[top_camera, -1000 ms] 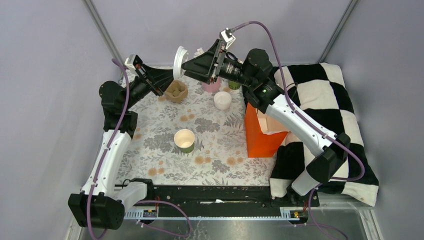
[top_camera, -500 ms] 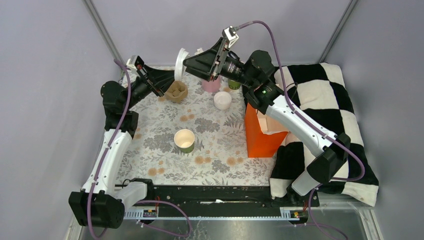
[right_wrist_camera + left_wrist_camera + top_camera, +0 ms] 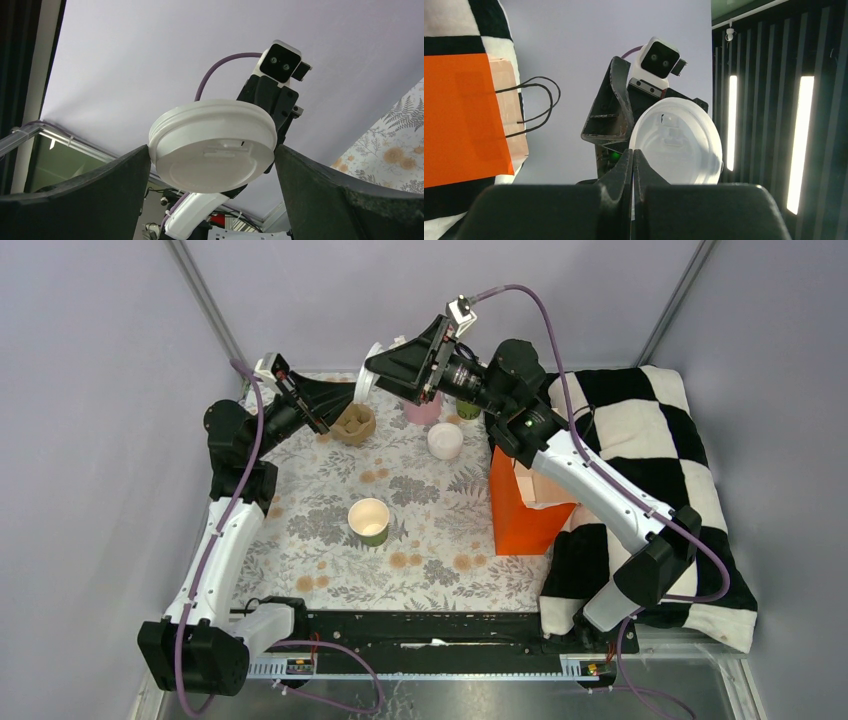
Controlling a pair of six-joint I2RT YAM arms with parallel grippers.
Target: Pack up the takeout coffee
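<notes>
left gripper (image 3: 633, 161) is pinched fully closed on the rim of the round white plastic lid (image 3: 676, 142), holding it edge-up in the air over the far end of the floral tablecloth (image 3: 320, 520). right gripper (image 3: 211, 159) is spread wide and holds nothing, with its jaws flanking the lid. Looks like a handover for a grip across the diameter. small green-sided paper cup (image 3: 369, 521) stands upright and uncapped mid-table, well apart from both. orange paper bag (image 3: 520, 505) stands to its right.
</notes>
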